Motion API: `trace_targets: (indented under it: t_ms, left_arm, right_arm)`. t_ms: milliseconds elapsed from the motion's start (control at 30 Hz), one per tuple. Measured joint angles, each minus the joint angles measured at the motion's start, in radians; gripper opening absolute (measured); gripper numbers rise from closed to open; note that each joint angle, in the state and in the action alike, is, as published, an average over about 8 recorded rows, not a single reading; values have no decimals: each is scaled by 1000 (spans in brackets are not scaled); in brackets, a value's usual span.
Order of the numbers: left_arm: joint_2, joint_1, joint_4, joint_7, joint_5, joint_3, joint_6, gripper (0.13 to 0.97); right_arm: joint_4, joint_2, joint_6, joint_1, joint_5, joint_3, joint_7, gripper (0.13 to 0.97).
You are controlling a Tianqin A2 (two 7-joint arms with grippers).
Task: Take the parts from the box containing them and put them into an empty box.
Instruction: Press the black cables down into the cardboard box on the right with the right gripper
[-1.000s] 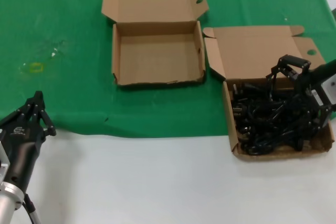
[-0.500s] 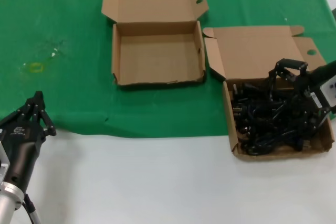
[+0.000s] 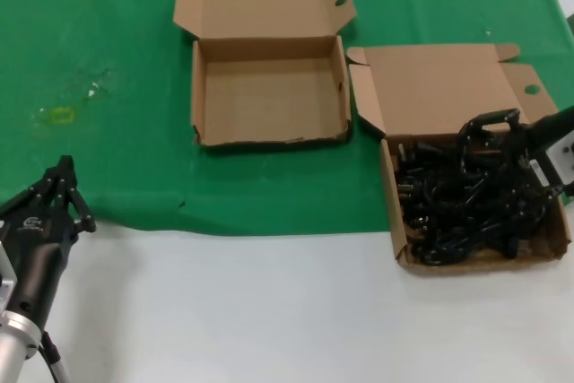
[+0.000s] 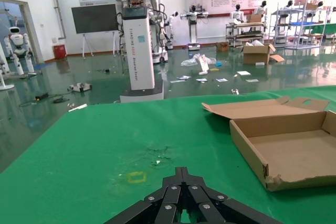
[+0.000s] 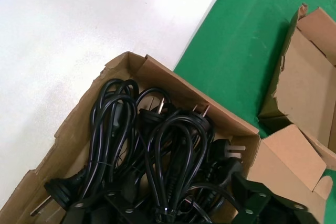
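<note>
Head view: the shallow brown cardboard box with the narrow lid strip (image 3: 269,96) holds nothing, so no transfer is done. The tangled black power cords (image 3: 462,199) all lie in the broad-lidded brown box (image 3: 547,253), where the right claw (image 3: 489,136) hangs spread apart over them. The left claw (image 3: 61,190) waits at the green bench cover's (image 3: 108,24) edge.

Left wrist view: its fingers meet together.

Right wrist view: cords fill that box; none is gripped.

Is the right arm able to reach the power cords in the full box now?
Probably yes. The right gripper hangs open just over the power cords in the full box; its lid is folded back and nothing covers the pile. The left gripper waits far away.
</note>
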Motion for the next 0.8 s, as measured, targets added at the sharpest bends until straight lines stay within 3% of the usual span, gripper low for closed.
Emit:
trace_targets:
  t_ms: [133,400,700,800]
  left_arm:
    - [0,0,0,0,0,0,0,144]
    - [0,0,0,0,0,0,0,144]
    - [0,0,0,0,0,0,0,144]
    - [0,0,0,0,0,0,0,144]
  right_arm:
    - [7,2,0,-6,0,6,8,678]
    - [20,8,-3,-23,-2,13,16,457]
    - [32,11,-4,-36,-4,18,21,292]
    - [34,11,-5,-39,-5,18,21,292]
